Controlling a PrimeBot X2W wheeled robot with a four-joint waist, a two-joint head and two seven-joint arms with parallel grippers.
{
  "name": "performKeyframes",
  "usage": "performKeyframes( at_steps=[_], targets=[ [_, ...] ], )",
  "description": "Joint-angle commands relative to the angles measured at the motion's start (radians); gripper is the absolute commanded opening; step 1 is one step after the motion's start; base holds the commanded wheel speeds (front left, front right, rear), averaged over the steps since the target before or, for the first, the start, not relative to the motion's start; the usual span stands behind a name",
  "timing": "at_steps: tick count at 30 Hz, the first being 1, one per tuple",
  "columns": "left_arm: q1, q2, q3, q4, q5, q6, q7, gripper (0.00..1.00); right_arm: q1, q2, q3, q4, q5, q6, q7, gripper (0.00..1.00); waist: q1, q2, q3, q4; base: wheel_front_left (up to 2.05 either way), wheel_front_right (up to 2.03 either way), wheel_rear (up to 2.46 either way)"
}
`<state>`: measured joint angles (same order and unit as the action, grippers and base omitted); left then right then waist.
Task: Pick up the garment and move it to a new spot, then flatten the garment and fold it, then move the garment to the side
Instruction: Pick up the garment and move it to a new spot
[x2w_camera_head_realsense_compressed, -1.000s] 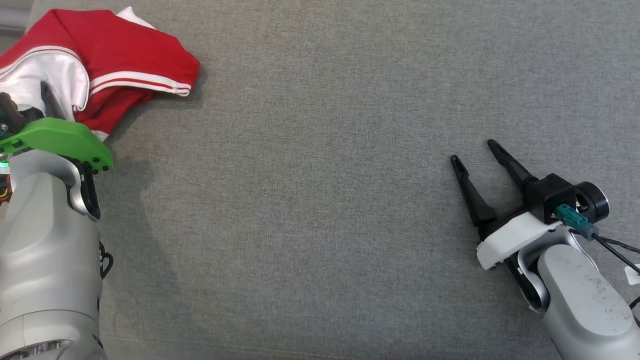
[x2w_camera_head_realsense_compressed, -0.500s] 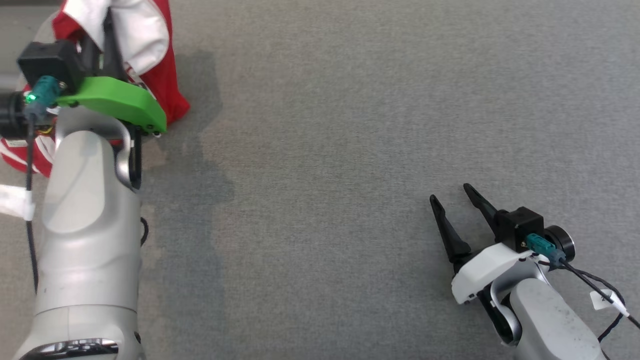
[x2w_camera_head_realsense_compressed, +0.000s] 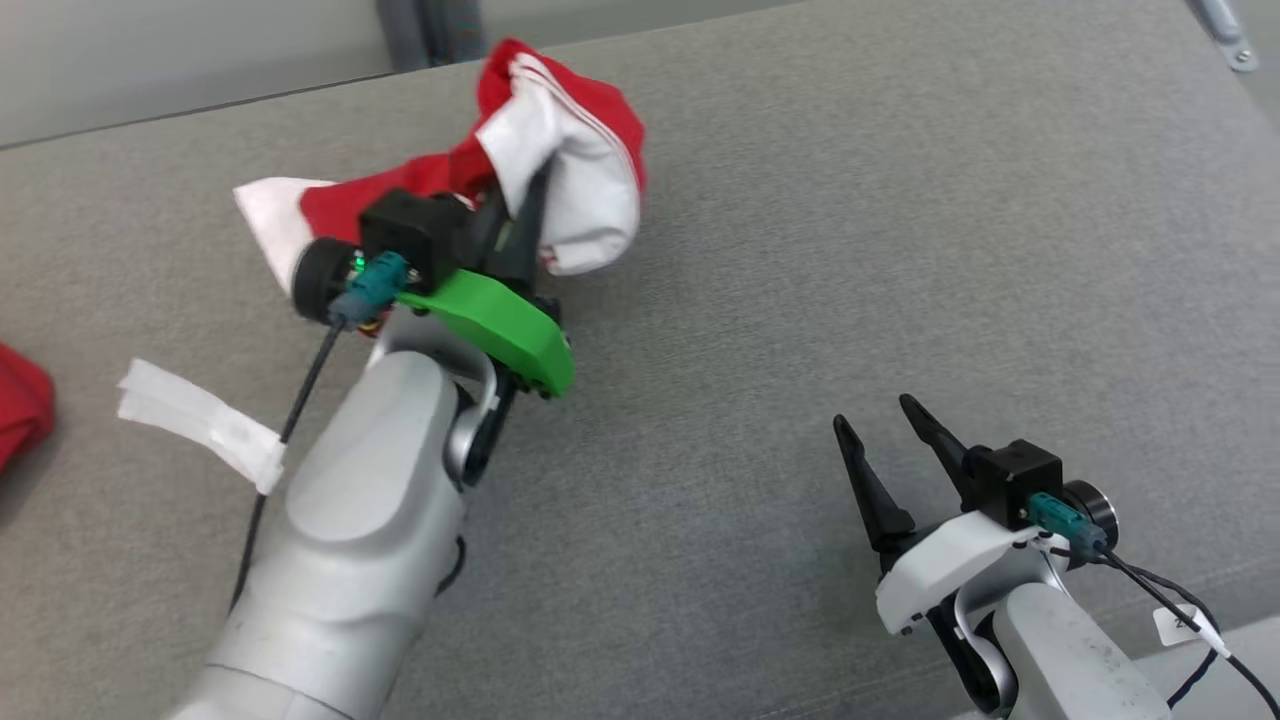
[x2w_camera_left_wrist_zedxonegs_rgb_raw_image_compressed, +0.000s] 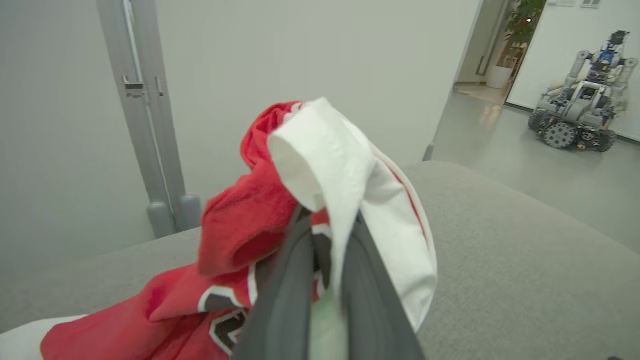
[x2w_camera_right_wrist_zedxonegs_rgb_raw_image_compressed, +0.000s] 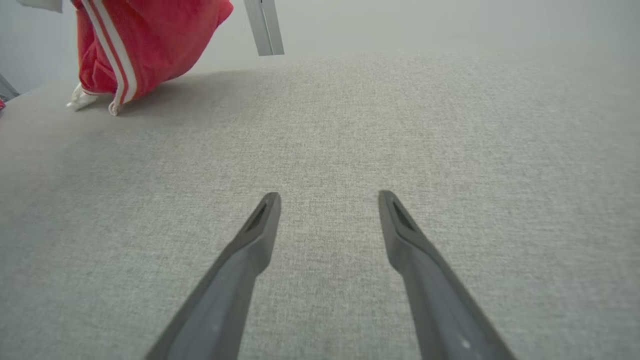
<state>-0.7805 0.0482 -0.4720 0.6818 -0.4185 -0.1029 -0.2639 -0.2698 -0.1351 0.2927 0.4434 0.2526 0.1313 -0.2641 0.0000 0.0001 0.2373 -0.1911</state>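
The garment (x2w_camera_head_realsense_compressed: 590, 190) is red with white panels and white stripes. It hangs bunched from my left gripper (x2w_camera_head_realsense_compressed: 528, 190), which is shut on a white fold, above the far part of the grey surface (x2w_camera_head_realsense_compressed: 800, 250). In the left wrist view the two dark fingers (x2w_camera_left_wrist_zedxonegs_rgb_raw_image_compressed: 295, 260) pinch the white cloth of the garment (x2w_camera_left_wrist_zedxonegs_rgb_raw_image_compressed: 330, 165), and red cloth trails down to the left. In the right wrist view the garment (x2w_camera_right_wrist_zedxonegs_rgb_raw_image_compressed: 145, 45) has its lower end touching the surface at the far left. My right gripper (x2w_camera_head_realsense_compressed: 875, 415) rests open at the lower right, nothing between its fingers (x2w_camera_right_wrist_zedxonegs_rgb_raw_image_compressed: 255, 235).
Another red cloth (x2w_camera_head_realsense_compressed: 20, 410) lies at the left edge. A white tape tag (x2w_camera_head_realsense_compressed: 200, 420) hangs from my left arm's cable. A grey post (x2w_camera_head_realsense_compressed: 430, 30) stands behind the surface's far edge. Another wheeled robot (x2w_camera_left_wrist_zedxonegs_rgb_raw_image_compressed: 580, 110) stands far off on the floor.
The head camera has shifted. The garment, lying on the surface a second ago, is now lifted and hangs from my left gripper, which has closed on it. My right gripper stays open.
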Motion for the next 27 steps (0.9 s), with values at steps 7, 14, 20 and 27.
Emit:
performKeyframes(
  at_steps=[7, 14, 20, 27],
  targets=[
    [0.053, 0.006, -0.243, -0.094, -0.180, 0.090, -0.001, 0.00, 0.009, 0.020, -0.011, -0.023, 0.004, -0.001, 0.000, 1.00, 0.0000, -0.0001, -0.012, -0.136, 0.00, 0.00, 0.00],
    [0.097, 0.006, -0.242, -0.069, -0.155, 0.166, -0.001, 1.00, 0.007, 0.023, -0.038, -0.044, -0.002, -0.001, -0.001, 1.00, 0.0000, -0.0001, -0.024, -0.093, 0.00, 0.00, 0.00],
    [0.198, 0.006, -0.085, -0.098, -0.054, 0.194, -0.001, 1.00, 0.025, 0.020, -0.087, -0.069, -0.024, -0.001, 0.000, 1.00, 0.0000, -0.0001, -0.059, -0.018, 0.00, 0.00, 0.00],
    [0.385, 0.024, 0.099, -0.183, 0.088, 0.198, -0.001, 1.00, 0.052, 0.020, -0.107, -0.074, -0.041, -0.001, 0.000, 1.00, 0.0000, -0.0001, -0.118, 0.053, 0.00, 0.00, 0.00]
  ],
)
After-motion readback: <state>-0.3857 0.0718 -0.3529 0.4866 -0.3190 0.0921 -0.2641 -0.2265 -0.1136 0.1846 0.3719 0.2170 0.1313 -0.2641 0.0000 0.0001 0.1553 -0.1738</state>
